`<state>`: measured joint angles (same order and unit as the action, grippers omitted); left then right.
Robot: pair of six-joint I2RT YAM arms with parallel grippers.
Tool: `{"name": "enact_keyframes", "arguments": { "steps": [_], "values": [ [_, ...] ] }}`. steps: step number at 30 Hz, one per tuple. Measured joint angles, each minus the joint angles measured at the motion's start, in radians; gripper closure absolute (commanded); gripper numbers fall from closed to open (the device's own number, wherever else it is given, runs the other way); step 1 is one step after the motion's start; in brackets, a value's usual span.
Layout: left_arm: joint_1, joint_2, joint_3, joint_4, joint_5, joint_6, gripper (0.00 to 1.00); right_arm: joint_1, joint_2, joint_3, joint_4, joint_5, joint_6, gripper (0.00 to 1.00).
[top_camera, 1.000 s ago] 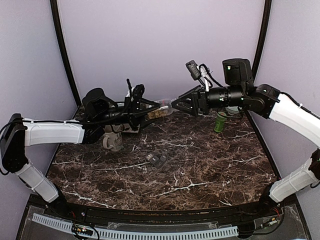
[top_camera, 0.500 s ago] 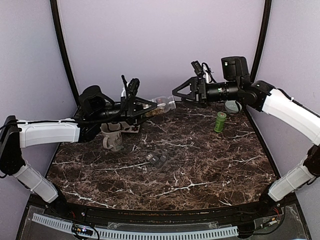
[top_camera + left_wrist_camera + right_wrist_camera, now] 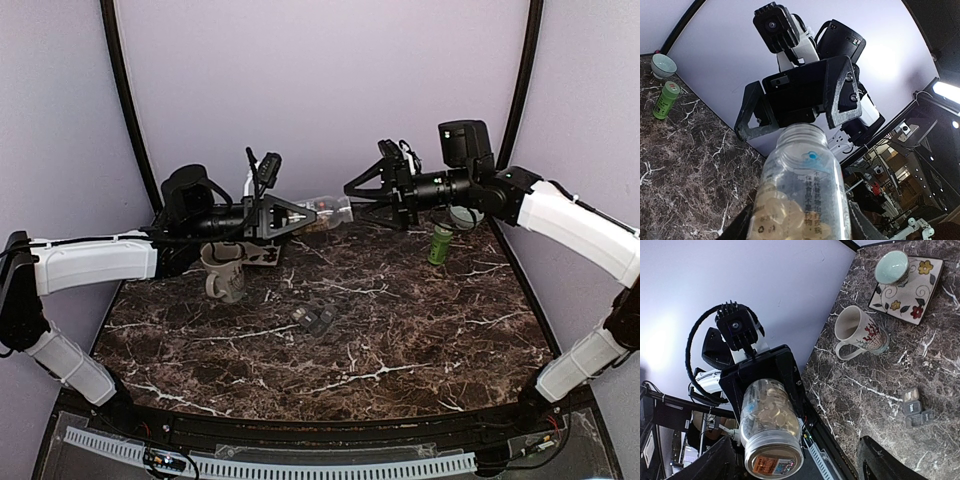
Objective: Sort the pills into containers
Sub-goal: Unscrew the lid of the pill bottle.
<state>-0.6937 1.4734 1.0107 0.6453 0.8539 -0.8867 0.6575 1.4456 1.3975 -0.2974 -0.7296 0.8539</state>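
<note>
Clear jar (image 3: 800, 180) of pills (image 3: 772, 410), clamped in left gripper (image 3: 305, 213); right gripper (image 3: 352, 197) facing it, jaws apart.

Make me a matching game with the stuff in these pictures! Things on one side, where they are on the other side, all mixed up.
Things:
1. pill jar
2. bowl
3. mug
4. grey containers

Places:
A. lying in the middle of the table
B. sitting on the flowered plate
C. held up in the air by the left hand
D. standing beside the plate

Pairs: 1-C, 2-B, 3-D, 4-A
</note>
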Motion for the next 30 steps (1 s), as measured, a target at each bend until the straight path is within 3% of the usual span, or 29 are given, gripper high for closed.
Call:
{"name": "enact_keyframes", "arguments": {
  "steps": [6,11,14,19,20,24,30],
  "values": [
    [0.000,0.000,0.010,-0.040,0.003,0.043,1.00,0.011,0.000,-0.013,0.004,-0.020,0.028,0.21],
    [0.000,0.000,0.021,-0.050,0.004,0.056,1.00,0.035,0.000,-0.013,0.002,-0.030,0.042,0.33],
    [0.000,0.001,0.021,-0.050,0.004,0.060,1.00,0.049,0.000,-0.012,-0.006,-0.033,0.035,0.51],
    [0.000,0.005,0.021,-0.053,0.010,0.065,1.00,0.063,0.006,0.004,-0.029,-0.033,0.018,0.95],
    [0.002,0.005,0.021,-0.049,0.014,0.062,1.00,0.063,0.007,0.013,-0.040,-0.032,0.006,1.00],
    [0.005,0.006,0.020,-0.022,0.016,0.041,1.00,0.067,0.010,0.050,-0.087,-0.013,-0.053,1.00],
    [0.011,0.042,-0.019,0.176,0.043,-0.147,1.00,0.088,-0.008,0.068,-0.122,0.037,-0.273,1.00]
  ]
}}
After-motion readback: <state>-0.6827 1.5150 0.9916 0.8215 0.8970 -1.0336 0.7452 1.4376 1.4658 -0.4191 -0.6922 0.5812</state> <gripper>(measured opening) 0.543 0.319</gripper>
